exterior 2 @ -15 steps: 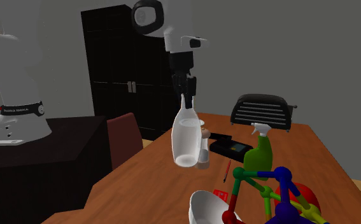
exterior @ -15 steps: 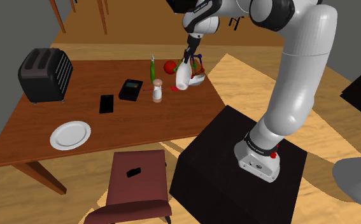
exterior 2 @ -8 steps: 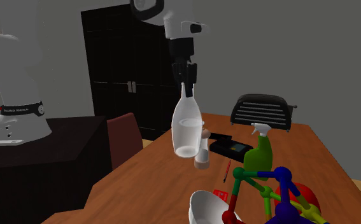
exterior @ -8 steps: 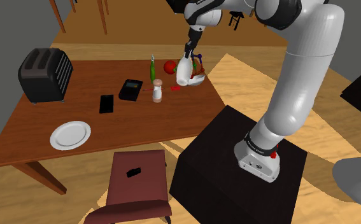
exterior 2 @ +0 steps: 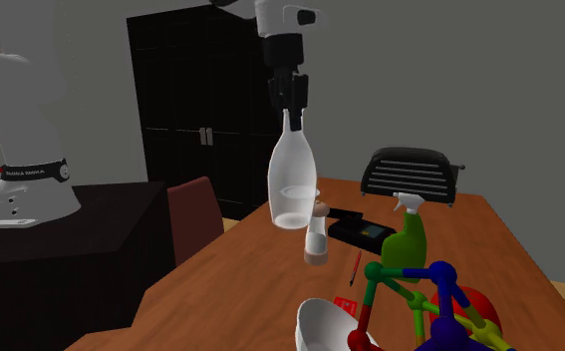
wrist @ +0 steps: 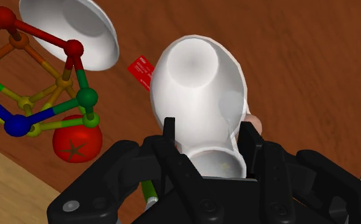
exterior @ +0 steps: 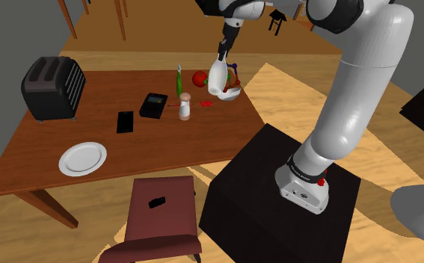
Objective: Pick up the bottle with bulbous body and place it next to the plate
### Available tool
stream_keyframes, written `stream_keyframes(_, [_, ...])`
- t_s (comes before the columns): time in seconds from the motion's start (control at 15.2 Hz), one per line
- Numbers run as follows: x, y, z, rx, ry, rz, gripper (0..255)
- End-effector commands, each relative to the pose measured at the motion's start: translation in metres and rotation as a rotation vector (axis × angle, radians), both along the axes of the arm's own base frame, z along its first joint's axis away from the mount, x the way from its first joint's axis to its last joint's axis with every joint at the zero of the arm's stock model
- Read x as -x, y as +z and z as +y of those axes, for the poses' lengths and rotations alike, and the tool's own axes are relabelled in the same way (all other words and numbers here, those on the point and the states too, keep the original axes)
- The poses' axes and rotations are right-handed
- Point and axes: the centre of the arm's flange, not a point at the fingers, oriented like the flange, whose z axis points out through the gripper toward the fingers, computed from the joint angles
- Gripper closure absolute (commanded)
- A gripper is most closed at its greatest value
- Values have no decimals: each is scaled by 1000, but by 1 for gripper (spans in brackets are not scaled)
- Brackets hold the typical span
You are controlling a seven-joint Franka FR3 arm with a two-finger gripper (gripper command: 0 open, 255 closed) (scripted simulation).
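Now: gripper (exterior 2: 290,103) clenched on neck of white bottle (exterior 2: 292,184), bottle hanging clear above table (exterior 2: 240,289).

Shoulder view: unevenly lit, medium bright. Arm (exterior: 361,82) is white with soft grey shading down one side, but the light looks direct, from above. Floor (exterior: 277,86) has pale and darker bands; they look like light and shadow. Stand (exterior: 266,179) reads near flat black.

Second exterior view: dimmer. Wall (exterior 2: 449,70) is flat grey, cabinet (exterior 2: 180,90) almost black with little detail.

Wrist view: table (wrist: 312,70) evenly lit. Bottle (wrist: 198,89) shows a smooth grey gradient, paler at the rim of its base. Gripper (wrist: 209,130) is flat black with faint edge highlights.
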Motion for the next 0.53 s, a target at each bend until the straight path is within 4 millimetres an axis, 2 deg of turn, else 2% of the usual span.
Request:
stream_keyframes(0.0, [-1, 11, -1, 0, 0, 0, 255])
stream_keyframes(0.46, [-1, 48, -1, 0, 0, 0, 255])
